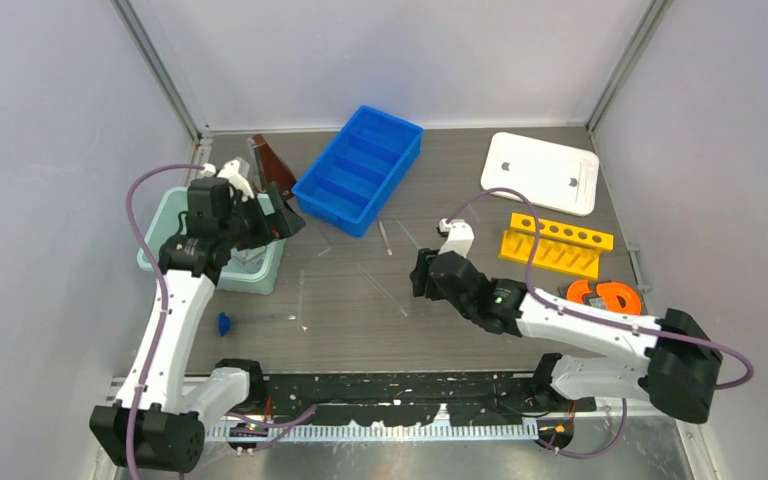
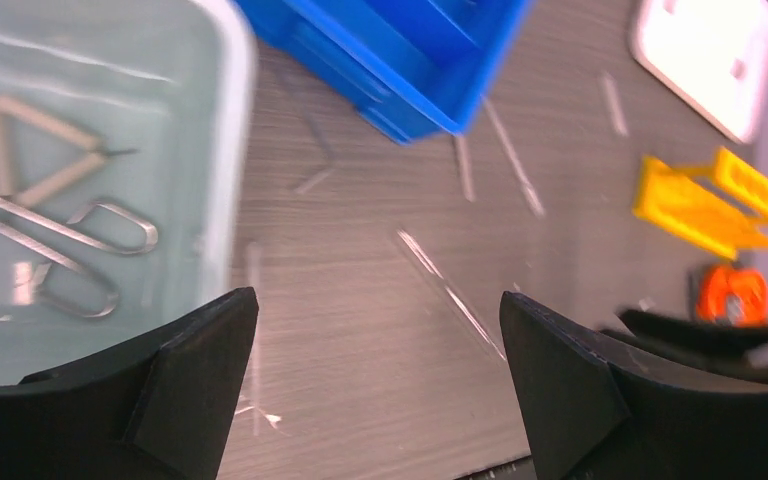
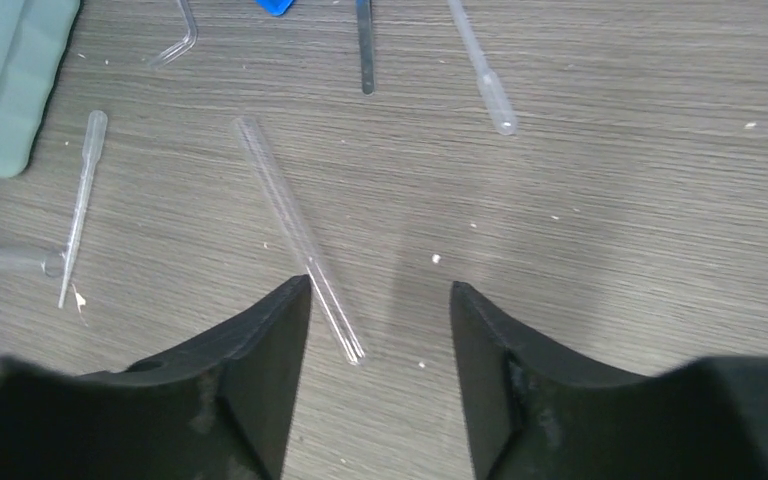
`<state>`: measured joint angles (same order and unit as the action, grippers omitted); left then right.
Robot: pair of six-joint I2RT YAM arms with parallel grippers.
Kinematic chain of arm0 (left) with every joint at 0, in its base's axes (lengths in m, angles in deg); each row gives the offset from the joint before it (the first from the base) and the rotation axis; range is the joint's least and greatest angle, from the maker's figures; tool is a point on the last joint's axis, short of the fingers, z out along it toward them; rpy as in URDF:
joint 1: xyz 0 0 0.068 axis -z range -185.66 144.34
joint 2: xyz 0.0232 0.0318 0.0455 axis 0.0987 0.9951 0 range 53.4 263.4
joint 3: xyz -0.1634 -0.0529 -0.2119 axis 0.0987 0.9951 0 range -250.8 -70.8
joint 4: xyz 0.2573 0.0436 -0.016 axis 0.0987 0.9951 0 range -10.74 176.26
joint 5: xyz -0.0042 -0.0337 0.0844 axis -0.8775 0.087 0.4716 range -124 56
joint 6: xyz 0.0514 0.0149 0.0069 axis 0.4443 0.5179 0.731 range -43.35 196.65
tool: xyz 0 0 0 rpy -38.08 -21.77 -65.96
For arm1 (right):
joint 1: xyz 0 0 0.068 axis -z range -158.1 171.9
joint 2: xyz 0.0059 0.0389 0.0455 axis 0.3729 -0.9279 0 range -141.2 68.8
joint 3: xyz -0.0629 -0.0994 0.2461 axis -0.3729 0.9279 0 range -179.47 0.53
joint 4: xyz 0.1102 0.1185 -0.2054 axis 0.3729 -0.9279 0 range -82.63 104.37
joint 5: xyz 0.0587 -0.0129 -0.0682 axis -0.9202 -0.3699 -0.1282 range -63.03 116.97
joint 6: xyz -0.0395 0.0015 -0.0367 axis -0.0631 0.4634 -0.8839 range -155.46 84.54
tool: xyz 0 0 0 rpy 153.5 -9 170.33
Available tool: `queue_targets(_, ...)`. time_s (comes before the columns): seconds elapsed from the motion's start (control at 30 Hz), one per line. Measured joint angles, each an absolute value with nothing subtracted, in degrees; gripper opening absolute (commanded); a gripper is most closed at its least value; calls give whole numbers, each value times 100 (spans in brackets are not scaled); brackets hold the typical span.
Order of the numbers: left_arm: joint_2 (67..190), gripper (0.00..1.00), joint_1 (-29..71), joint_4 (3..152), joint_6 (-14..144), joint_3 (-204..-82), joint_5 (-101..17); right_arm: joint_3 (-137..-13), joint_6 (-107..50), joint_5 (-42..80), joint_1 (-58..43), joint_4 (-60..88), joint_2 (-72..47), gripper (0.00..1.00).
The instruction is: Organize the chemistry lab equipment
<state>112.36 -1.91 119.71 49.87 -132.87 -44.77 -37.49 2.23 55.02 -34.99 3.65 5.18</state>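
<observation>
The silver tongs (image 2: 60, 240) and the white triangle (image 2: 30, 150) lie inside the pale green tray (image 2: 230, 150). My left gripper (image 2: 375, 300) hangs open and empty over the table just right of that tray (image 1: 155, 250). A clear glass tube (image 3: 290, 220) lies on the table, its near end between the fingers of my right gripper (image 3: 380, 283), close to the left finger. Those jaws stand apart and do not touch it. The blue-capped tube (image 1: 225, 322) lies near the left arm. The yellow rack (image 1: 555, 245) and white lid (image 1: 545, 170) sit at the right.
A blue divided bin (image 1: 360, 165) stands at the back centre. Two plastic pipettes (image 3: 80, 200) (image 3: 485, 70), a metal spatula (image 3: 363, 45) and a bent glass tube (image 3: 180, 40) lie ahead of the right gripper. An orange reel (image 1: 605, 295) sits by the right arm.
</observation>
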Motion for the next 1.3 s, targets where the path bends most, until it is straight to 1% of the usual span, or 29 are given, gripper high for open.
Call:
queue_targets(0.2, 10711, 95, 45, 11562, 5129, -12598, -5849, -4219, 234, 5205, -3319, 929, -736, 49)
queue_targets(0.37, 10154, 96, 180, 11521, 5166, -12111, -6275, -4815, 153, 4864, -2898, 1268, -1801, 42)
queue_targets(0.53, 9323, 96, 187, 11512, 5162, -11789, -6181, -5421, -32, 4621, -2533, 1451, -2684, 40)
queue_targets(0.67, 8998, 96, 257, 11625, 5188, -11698, -5930, -5904, -207, 4488, -2371, 1506, -3237, 39)
queue_targets(0.97, 8937, 96, 464, 11739, 5269, -11698, -5624, -6879, -526, 4416, -2259, 1552, -4275, 38)
queue_targets(1.1, 8882, 96, 512, 11748, 5304, -11698, -5552, -7088, -592, 4431, -2229, 1532, -4583, 38)
queue_targets(1.3, 8812, 96, 530, 11768, 5312, -11698, -5500, -7200, -677, 4455, -2196, 1473, -4736, 36)
